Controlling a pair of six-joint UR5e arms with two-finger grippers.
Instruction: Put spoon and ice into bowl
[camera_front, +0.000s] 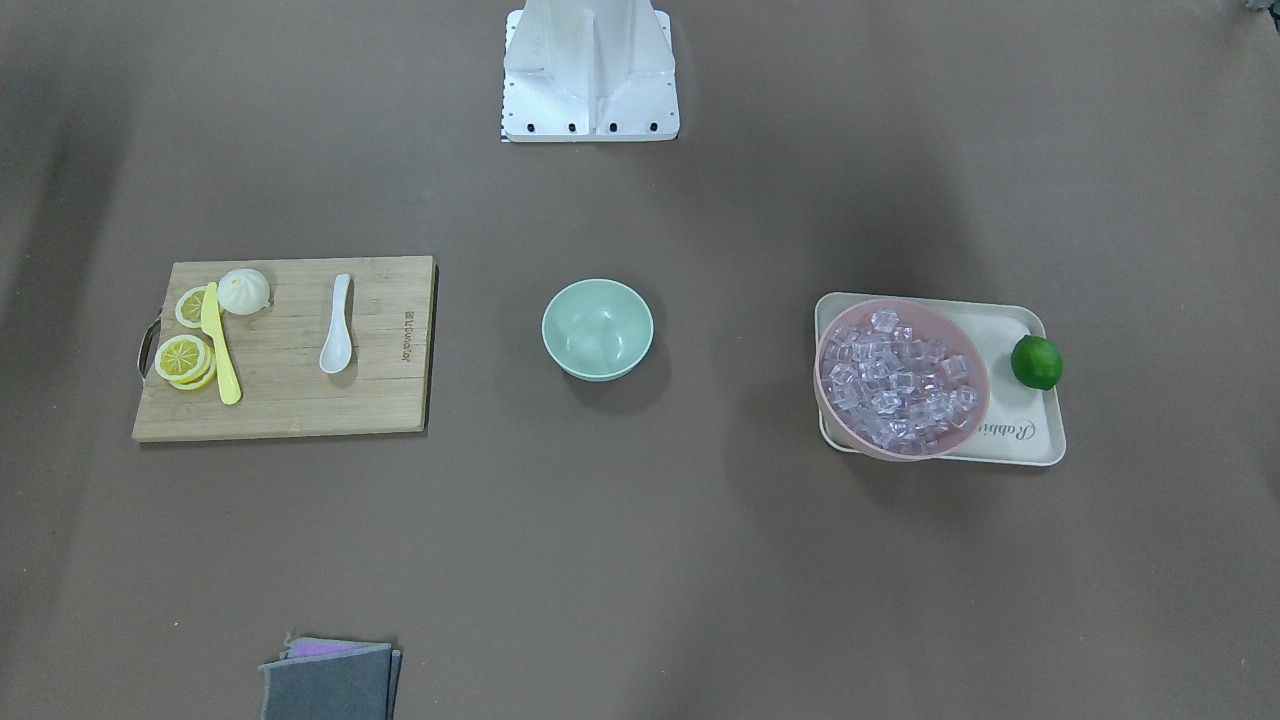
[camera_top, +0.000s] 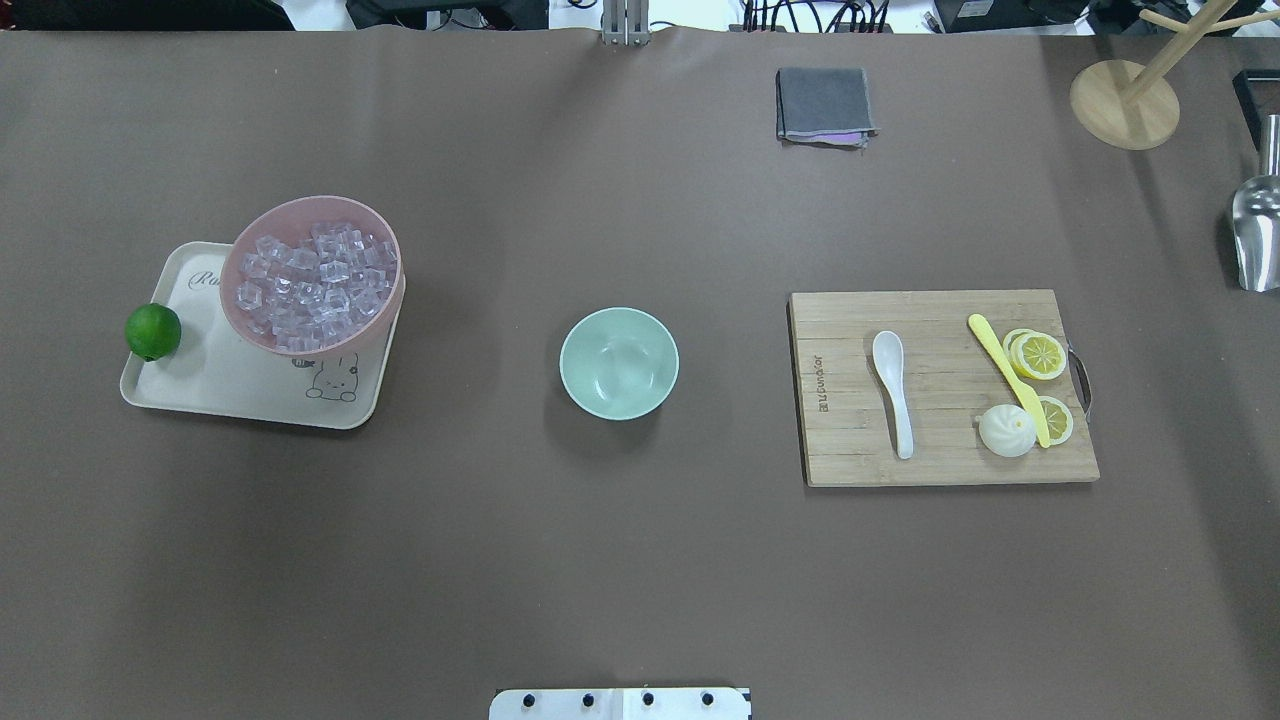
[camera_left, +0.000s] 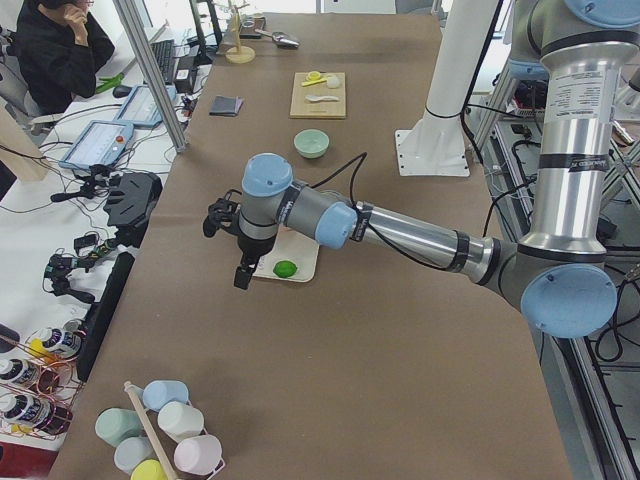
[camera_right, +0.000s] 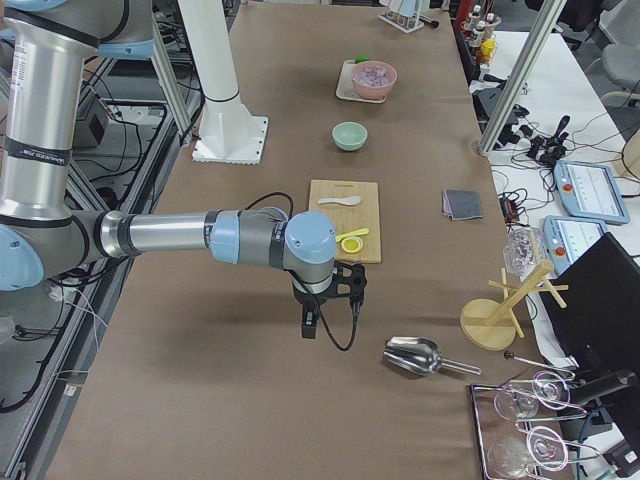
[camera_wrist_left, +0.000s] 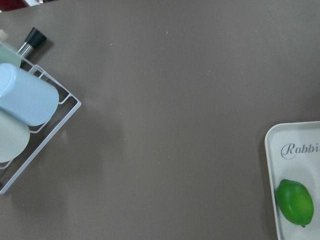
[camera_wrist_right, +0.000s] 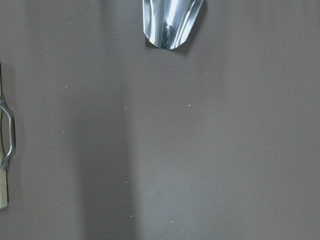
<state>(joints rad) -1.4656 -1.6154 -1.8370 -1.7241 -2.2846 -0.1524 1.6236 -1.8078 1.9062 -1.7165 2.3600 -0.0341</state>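
Brown table (camera_top: 640, 560), cluttered white side desk (camera_left: 25, 225)

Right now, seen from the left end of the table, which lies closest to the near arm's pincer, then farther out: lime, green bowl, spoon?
Starting from the left pincer:
1. Lime, on the tray, close by the pincer.
2. Bowl, mid-table, farther along.
3. Spoon, on the board toward the far end.

table (camera_top: 640, 560): brown | bowl (camera_top: 618, 362) centre | cutting board (camera_top: 940, 462) right | tray (camera_top: 220, 388) left | cloth (camera_top: 824, 104), scoop (camera_top: 1258, 235) far side
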